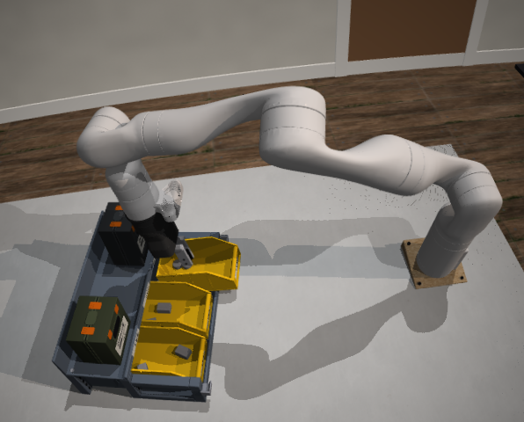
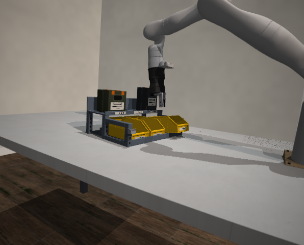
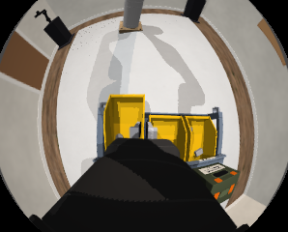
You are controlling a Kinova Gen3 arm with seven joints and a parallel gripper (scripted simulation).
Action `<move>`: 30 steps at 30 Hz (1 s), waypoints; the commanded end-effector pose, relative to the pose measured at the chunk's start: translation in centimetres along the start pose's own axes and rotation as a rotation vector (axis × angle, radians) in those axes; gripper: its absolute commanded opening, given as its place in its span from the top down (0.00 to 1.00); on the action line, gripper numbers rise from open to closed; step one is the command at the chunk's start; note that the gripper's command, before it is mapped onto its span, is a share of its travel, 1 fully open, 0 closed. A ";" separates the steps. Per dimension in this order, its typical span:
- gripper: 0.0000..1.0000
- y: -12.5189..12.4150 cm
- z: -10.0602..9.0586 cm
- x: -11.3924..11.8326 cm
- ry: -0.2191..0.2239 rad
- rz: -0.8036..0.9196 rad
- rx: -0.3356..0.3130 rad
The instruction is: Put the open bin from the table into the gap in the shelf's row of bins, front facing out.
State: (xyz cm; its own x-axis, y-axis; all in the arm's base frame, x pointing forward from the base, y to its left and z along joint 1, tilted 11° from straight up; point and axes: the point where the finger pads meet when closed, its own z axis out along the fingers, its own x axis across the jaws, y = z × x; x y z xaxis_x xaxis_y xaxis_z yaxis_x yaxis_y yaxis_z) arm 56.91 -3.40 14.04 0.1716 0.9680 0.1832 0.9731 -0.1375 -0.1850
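Observation:
The open yellow bin (image 1: 216,256) (image 2: 170,125) (image 3: 127,111) is partly in the end gap of the row, open front outward. Its front stands out past the shelf's front lip (image 2: 157,139), higher than its neighbours' fronts, so it looks raised at the front. Small grey shapes show low inside it, partly hidden by the gripper. My gripper (image 1: 188,262) (image 2: 162,106) (image 3: 143,127) is above the bin, near its side wall beside the middle bin (image 1: 185,297) (image 3: 168,127). Its fingers are a little apart, pointing down, with nothing between them.
The third yellow bin (image 1: 162,347) (image 3: 198,130) sits at the row's other end. Behind the row, the upper board (image 1: 123,279) carries a black case (image 1: 119,243) (image 2: 142,98) close behind my gripper, and a green case (image 1: 90,347) (image 2: 104,101) (image 3: 226,186) farther along.

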 end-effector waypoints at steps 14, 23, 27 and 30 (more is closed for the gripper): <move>0.68 -0.2 -1.9 0.0 0.000 0.000 -0.005; 0.68 -0.3 -2.4 0.0 0.000 0.000 -0.005; 0.68 -0.3 -2.5 0.0 0.000 0.000 -0.005; 0.68 -0.3 -2.6 0.0 0.000 0.000 -0.005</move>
State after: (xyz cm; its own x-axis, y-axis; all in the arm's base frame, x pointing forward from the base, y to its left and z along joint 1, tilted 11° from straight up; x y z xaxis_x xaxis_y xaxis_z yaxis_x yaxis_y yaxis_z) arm 56.95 -3.87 16.41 0.1717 0.9679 0.1835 0.9734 -0.1379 -0.1831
